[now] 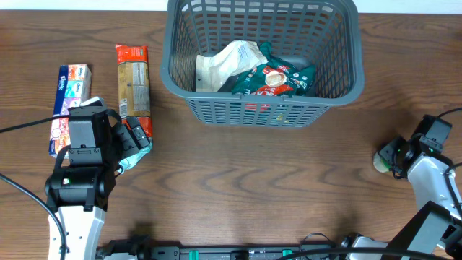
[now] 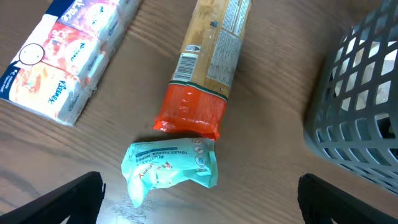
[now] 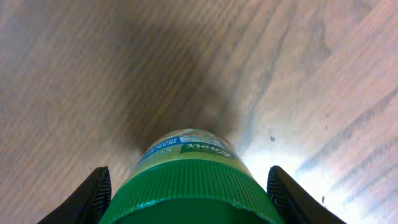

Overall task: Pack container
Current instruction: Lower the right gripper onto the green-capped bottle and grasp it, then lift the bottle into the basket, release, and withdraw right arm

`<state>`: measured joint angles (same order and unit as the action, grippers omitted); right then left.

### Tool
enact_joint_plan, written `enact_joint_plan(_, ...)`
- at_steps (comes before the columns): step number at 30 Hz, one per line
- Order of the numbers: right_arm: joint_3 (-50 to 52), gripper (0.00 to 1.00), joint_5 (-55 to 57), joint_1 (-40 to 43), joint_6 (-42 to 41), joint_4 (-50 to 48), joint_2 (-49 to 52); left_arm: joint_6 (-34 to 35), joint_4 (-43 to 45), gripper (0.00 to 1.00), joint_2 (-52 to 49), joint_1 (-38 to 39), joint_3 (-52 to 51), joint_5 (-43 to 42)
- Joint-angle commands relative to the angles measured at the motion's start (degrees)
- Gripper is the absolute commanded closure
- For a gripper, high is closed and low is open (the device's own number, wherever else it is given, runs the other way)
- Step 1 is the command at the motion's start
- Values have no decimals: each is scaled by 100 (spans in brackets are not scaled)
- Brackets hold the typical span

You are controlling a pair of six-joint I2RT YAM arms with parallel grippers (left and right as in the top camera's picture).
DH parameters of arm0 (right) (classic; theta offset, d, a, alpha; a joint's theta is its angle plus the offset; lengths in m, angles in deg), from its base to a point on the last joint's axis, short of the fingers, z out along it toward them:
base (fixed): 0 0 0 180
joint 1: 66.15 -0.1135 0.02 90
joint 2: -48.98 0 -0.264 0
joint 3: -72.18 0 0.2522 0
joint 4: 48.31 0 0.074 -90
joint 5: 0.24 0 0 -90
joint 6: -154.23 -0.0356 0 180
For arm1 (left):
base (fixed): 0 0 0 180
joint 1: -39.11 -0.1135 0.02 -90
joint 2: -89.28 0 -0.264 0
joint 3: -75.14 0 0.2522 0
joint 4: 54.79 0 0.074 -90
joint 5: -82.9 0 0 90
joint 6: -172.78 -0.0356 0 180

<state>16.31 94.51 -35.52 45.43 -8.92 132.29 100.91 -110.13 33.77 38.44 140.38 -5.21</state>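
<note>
Straddling the green-lidded jar (image 3: 186,155), the right end effector (image 3: 189,199) is clamped; a loose hold could drop it short of the container (image 1: 260,110) at far centre. The left end effector (image 2: 200,186) hangs released.

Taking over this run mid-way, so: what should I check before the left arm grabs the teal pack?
1. Left gripper open: ok.
2. Teal soft plastic tissue pack between its fingers: not ok, it lies on the table well below them.
3. Long orange-ended pasta packet clear of that pack: not ok, its end lies close against it.
4. Large dark grey slotted plastic basket has room: ok.
5. Right gripper closed on green-lidded jar: ok.
</note>
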Motion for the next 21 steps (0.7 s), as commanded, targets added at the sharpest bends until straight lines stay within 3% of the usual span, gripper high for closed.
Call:
enact_joint_plan(1,-317,99,-68,4,-87,275,68,-55,2,1,-22,-28,127,22)
enact_joint_plan(10,-2061,99,-72,-70,188,1775,68,-55,2,2,-22,-28,127,22)
enact_joint_plan(15,-3746,99,-225,-413,933,3056,70,-55,4,2,-22,-28,127,22)
enact_joint_plan(21,-5711,99,-223,-1029,1211,4328,107,-55,4,2,-22,-28,127,22)
